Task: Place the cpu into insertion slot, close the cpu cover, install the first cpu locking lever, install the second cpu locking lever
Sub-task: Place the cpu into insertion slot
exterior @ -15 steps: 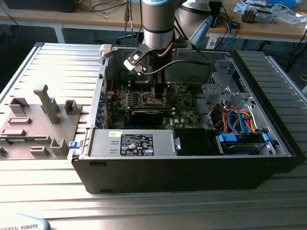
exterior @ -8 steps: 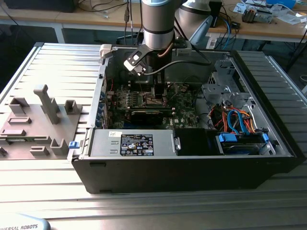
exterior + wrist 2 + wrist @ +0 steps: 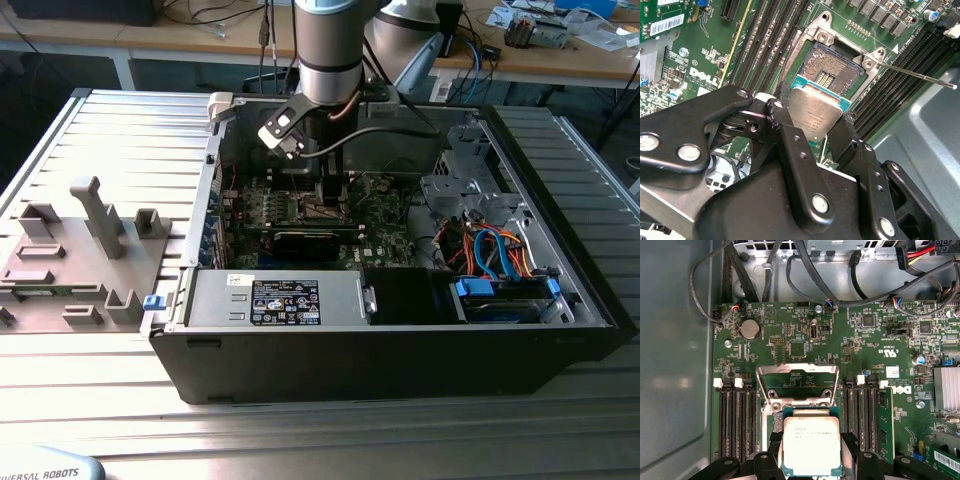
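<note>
A grey robot arm [image 3: 328, 40] is hanging down into the far half of a black open-topped computer case [image 3: 400, 360], which is lying on a ribbed silver metal table [image 3: 300, 430]. A grey plastic fixture plate [image 3: 70, 262] is sitting on the table at the exterior view's left. The black two-fingered gripper [image 3: 330, 190] is hovering over the green circuit board [image 3: 385, 225].

In both wrist views its fingers [image 3: 787, 140] are clamping opposite edges of the cpu [image 3: 815, 112], a small flat square chip with a dull silver-grey metal top. The chip is sitting just above the insertion slot [image 3: 835, 70], a square dark socket with a silvery rim. It is covering the part on the gripper's side and leaving rows of fine contacts bare beyond it; whether it is touching is unclear.

In the first wrist view the cpu cover [image 3: 797, 368], a thin silvery metal frame with a square opening, is standing raised at the side of the slot away from the gripper. A thin silvery lever rod [image 3: 915, 75] is sticking out from a socket corner.

As I judge it, the chip is looking offset and slightly tilted, so pressing down this way could be bending contacts. A weak edge grip could be letting it slip, and the raised cover could be catching the chip or a finger
</note>
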Tool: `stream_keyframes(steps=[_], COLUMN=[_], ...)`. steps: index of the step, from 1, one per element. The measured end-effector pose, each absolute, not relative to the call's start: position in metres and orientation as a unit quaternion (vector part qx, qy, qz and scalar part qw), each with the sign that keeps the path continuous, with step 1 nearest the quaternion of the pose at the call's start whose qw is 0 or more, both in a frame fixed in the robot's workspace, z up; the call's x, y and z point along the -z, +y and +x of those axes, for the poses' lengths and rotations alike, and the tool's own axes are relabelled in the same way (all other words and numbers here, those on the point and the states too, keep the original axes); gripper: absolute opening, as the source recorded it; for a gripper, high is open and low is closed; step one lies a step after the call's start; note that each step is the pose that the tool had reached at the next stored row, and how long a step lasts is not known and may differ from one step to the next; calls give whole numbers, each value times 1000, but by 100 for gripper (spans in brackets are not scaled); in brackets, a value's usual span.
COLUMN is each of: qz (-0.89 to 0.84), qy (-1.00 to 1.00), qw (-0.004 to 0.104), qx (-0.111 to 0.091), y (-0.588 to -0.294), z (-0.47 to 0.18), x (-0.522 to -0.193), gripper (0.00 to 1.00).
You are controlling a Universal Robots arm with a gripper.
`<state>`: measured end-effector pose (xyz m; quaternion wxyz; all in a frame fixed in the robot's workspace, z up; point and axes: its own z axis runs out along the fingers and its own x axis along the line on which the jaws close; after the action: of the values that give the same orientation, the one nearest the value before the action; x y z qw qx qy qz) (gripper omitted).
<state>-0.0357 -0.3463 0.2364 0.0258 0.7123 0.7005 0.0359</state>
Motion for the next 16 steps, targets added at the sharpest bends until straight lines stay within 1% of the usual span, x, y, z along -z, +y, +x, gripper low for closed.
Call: stream_keyframes(steps=[16], qz=[712], qy=[701], qw=[26], qx=[-36], y=[-346], z=[-36], x=[-233], gripper=[54])
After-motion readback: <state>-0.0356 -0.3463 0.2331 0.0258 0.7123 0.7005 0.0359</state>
